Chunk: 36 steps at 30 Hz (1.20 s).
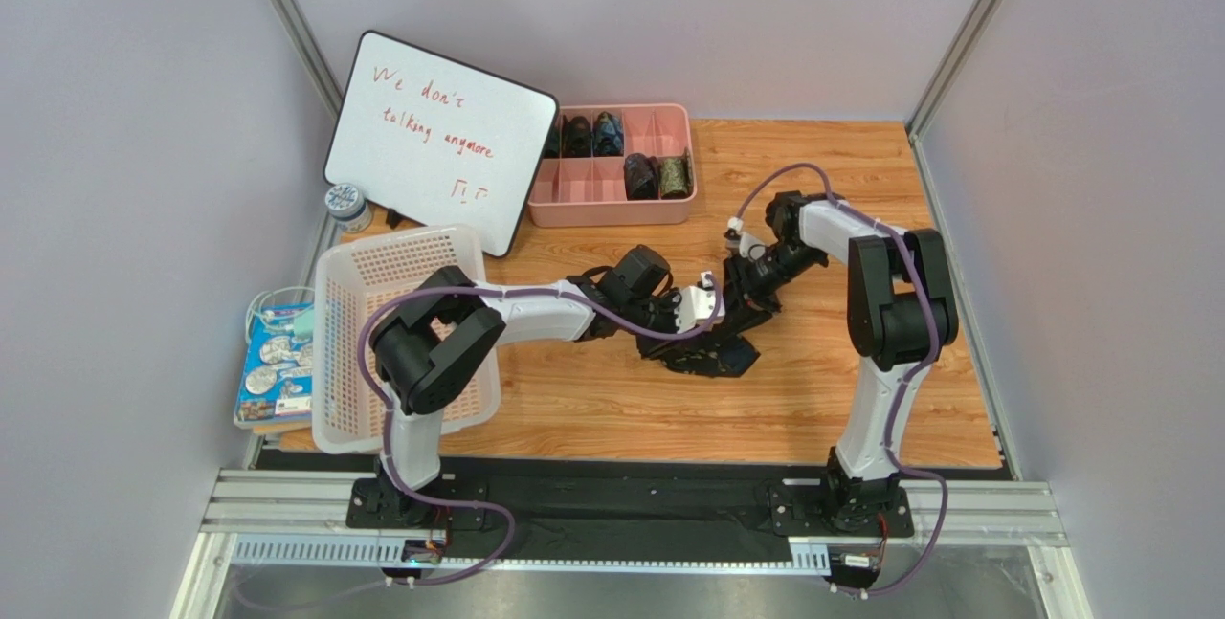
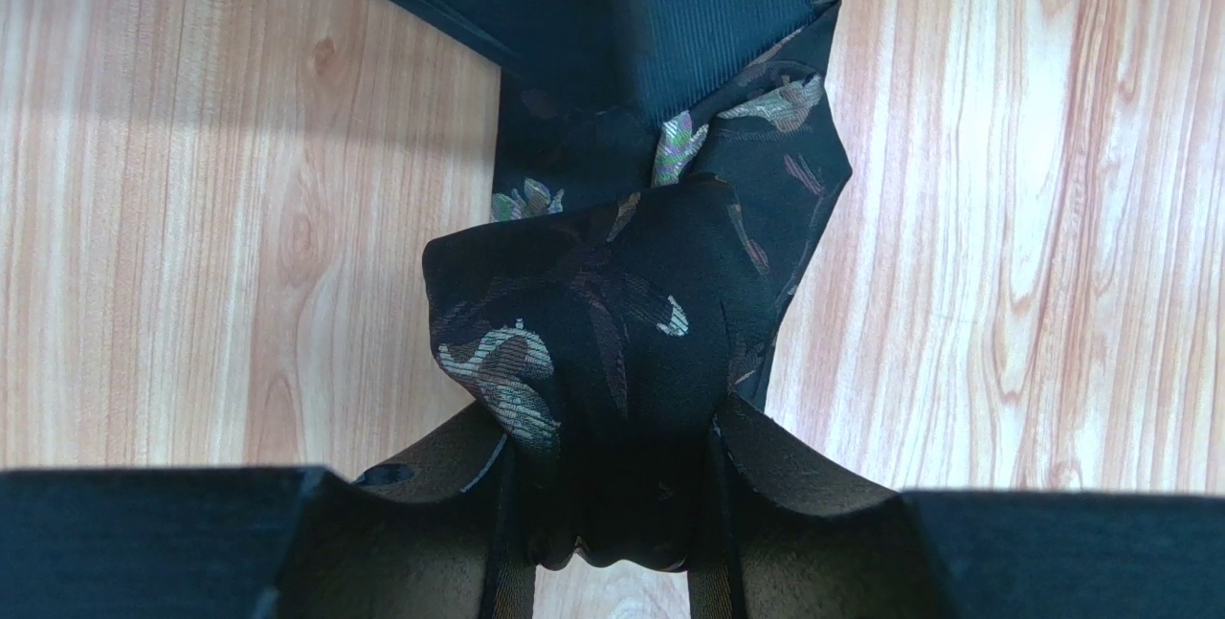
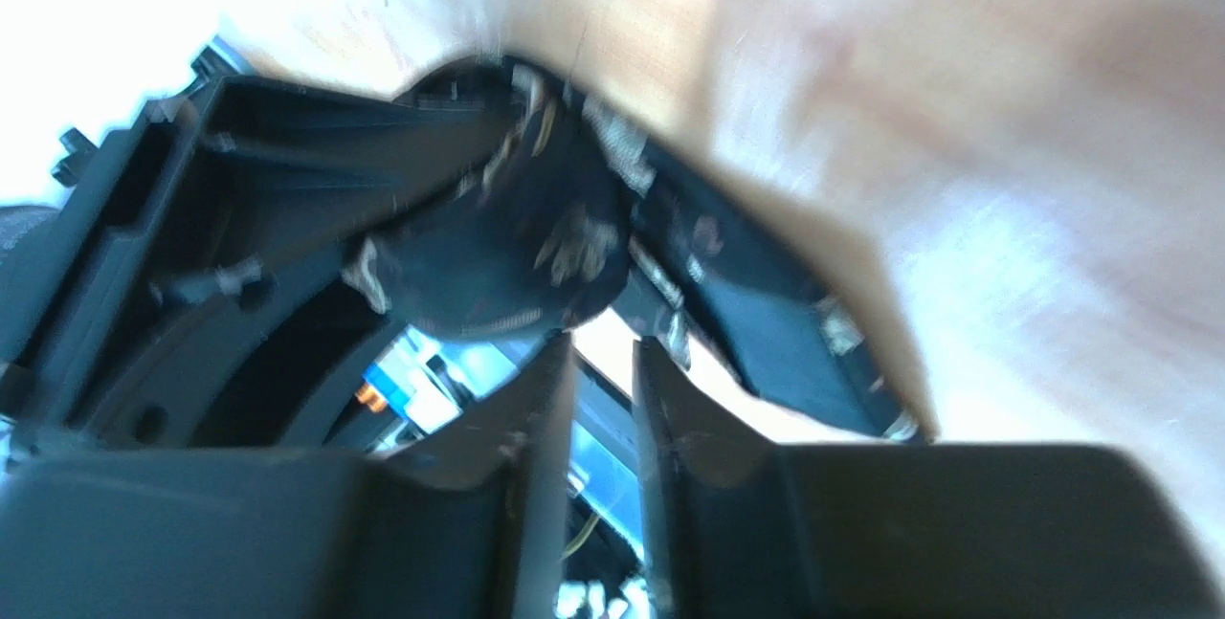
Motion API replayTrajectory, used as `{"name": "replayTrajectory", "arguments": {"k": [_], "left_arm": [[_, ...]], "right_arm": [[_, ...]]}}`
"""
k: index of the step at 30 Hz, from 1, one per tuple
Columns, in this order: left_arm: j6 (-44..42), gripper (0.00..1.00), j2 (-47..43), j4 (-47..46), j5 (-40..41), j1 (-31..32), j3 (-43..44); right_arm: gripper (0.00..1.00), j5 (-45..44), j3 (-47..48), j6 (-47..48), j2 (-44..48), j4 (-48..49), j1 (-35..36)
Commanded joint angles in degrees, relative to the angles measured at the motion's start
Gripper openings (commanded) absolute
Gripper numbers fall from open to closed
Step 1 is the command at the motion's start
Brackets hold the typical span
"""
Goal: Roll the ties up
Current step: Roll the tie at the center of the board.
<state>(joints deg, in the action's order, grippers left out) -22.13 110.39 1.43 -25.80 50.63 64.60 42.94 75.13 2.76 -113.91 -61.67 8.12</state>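
Top view: the tie [image 1: 715,354] lies bunched on the worktop [image 1: 633,411], well apart from the pink tray [image 1: 604,215], on its near side.

Left wrist view: the left gripper [image 2: 616,504] pinches the tie's rolled end.

Right wrist view (blurred): the right gripper [image 3: 604,397] has its fingers close together, with a thin gap between them. They do not yet grip the fabric.

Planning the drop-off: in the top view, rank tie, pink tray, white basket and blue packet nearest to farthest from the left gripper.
1. tie, in its grip
2. pink tray, behind it
3. white basket, left
4. blue packet, far left
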Motion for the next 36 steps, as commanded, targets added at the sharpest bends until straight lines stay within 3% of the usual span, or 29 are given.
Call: {"name": "replayTrajectory", "arguments": {"k": [1, 11, 18, 28, 30, 34, 36], "left_arm": [[4.2, 0.11, 3.8, 7.1, 1.8, 0.1, 0.6], [6.9, 0.10, -1.1, 1.9, -4.2, -1.8, -1.3], [-0.8, 0.11, -4.8, -1.0, -9.3, -2.4, -2.5], [-7.5, 0.12, 3.2, 16.0, -3.0, -1.4, 6.1], [-7.8, 0.11, 4.8, 18.6, -0.9, -0.9, 6.8], [-8.3, 0.11, 5.9, 20.9, 0.7, 0.2, 7.9], [-8.1, 0.12, 6.6, 21.8, 0.9, 0.7, 8.2]], "right_arm": [[0.16, -2.1, -2.8, 3.6, 0.0, -2.9, 2.3], [0.08, -14.5, -0.3, 0.5, -8.2, 3.6, 3.8], [0.07, -18.7, 2.2, -1.0, -10.5, 2.6, 3.9], [0.05, -15.5, 1.2, -0.7, -7.9, 2.9, 3.7], [0.09, -12.4, 1.0, -1.1, -6.3, 3.0, 2.8], [0.41, -2.1, 1.0, -2.1, -2.6, 2.2, 0.8], [0.48, 2.1, 0.2, -2.4, -0.8, 2.0, -0.1]]}}
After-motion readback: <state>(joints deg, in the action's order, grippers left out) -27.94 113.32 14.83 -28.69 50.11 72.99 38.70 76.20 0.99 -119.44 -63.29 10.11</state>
